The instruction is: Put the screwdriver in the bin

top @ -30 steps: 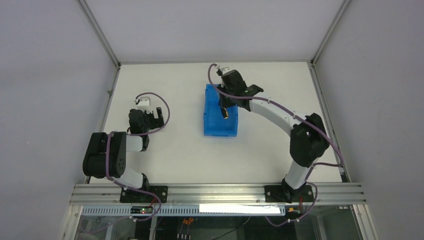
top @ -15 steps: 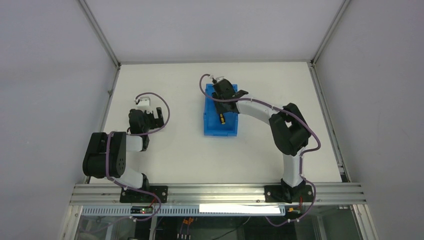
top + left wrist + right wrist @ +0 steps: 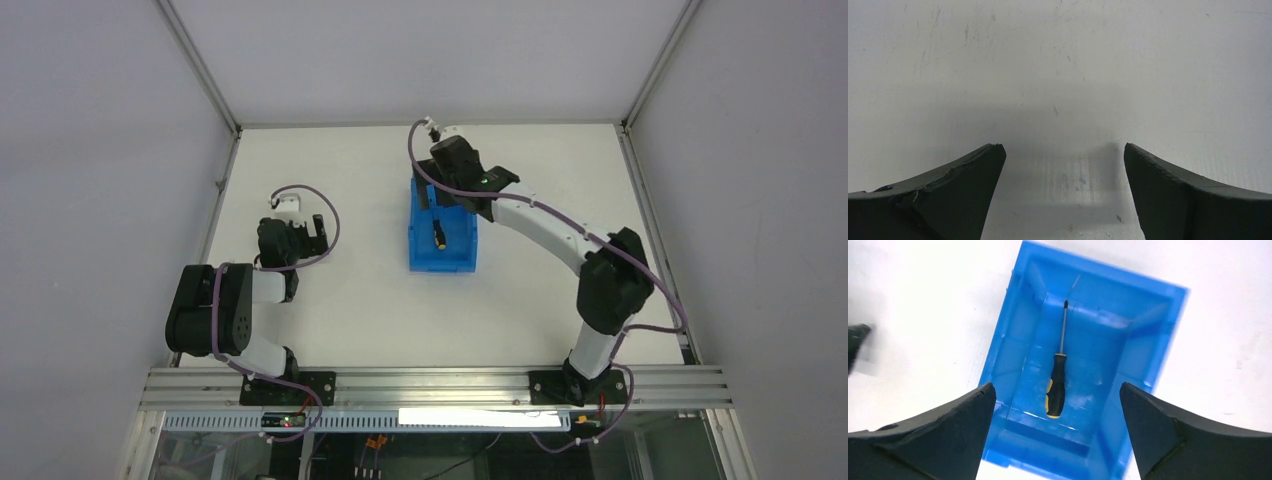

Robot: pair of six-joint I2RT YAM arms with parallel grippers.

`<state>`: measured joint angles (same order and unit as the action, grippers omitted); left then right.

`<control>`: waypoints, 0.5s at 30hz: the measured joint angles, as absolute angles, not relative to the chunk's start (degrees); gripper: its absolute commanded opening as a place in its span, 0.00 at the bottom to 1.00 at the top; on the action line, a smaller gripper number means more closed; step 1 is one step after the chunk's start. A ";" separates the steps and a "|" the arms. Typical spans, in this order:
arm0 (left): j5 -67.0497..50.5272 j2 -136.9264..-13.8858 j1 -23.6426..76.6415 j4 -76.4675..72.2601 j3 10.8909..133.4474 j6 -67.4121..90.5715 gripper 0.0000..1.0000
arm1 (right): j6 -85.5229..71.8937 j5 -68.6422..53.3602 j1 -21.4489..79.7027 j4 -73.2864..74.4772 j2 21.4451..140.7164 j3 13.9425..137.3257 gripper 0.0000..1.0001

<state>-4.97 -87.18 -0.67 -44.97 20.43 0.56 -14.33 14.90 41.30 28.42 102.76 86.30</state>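
Far end of bin (image 3: 441,262) hidden under right gripper (image 3: 1056,388) overhead. Inside bin: screwdriver (image 3: 1057,385) lying flat, tip toward 12 o'clock. Right jaws wide apart, holding nothing. Left gripper (image 3: 1063,149), 9 o'clock of bin, likewise.

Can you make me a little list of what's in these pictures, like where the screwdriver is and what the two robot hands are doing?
screwdriver: lying flat on the floor of the bin, nothing holding it
bin: blue, standing open side up on the white table
right gripper: open and empty, above the bin
left gripper: open and empty, over bare table, away from the bin
job: looks done, since the screwdriver is inside
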 measured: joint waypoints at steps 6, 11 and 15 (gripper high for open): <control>-4.97 -87.18 -0.67 -44.97 20.43 0.56 0.99 | -14.59 17.93 38.20 29.91 91.00 84.25 0.99; -4.97 -87.18 -0.67 -44.99 20.43 0.56 0.99 | -15.05 17.45 26.39 31.55 82.76 76.90 0.99; -4.97 -87.18 -0.67 -44.97 20.43 0.56 0.99 | -14.76 15.77 14.41 33.87 79.31 71.44 0.99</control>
